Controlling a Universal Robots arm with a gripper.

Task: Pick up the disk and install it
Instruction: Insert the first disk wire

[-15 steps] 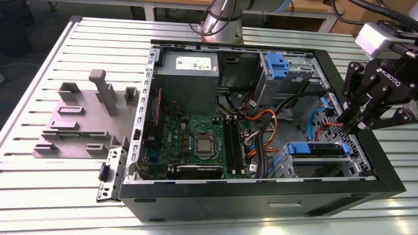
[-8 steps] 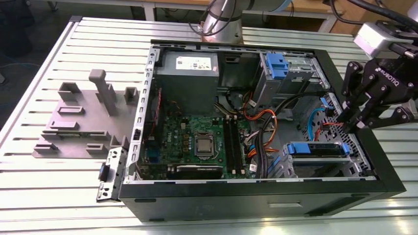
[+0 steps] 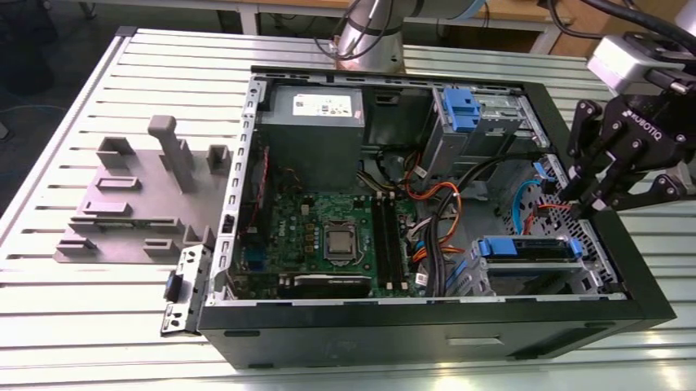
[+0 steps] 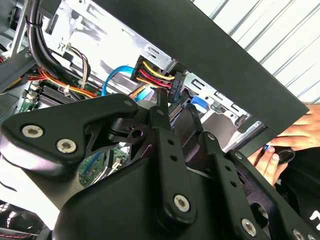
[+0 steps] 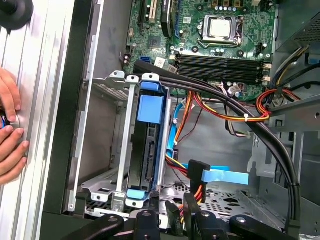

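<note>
One open computer case (image 3: 435, 326). One tool (image 3: 598, 195). One disk (image 5: 148, 145) in one metal cage (image 5: 120, 150). One grey fixture (image 3: 130, 204) on one counter (image 3: 65, 293). Two hands (image 5: 10, 145). One processor (image 3: 341, 241).

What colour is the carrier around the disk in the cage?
Bright blue; the disk shows best in the first wrist view.

The claw (image 3: 605, 194) hangs fingers-down, holding a black plug, its fingers close together.

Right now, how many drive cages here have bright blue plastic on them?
2: the far cage beside the grey power supply, and the near cage holding the disk at the exterior view's right. Others may be hidden.
</note>
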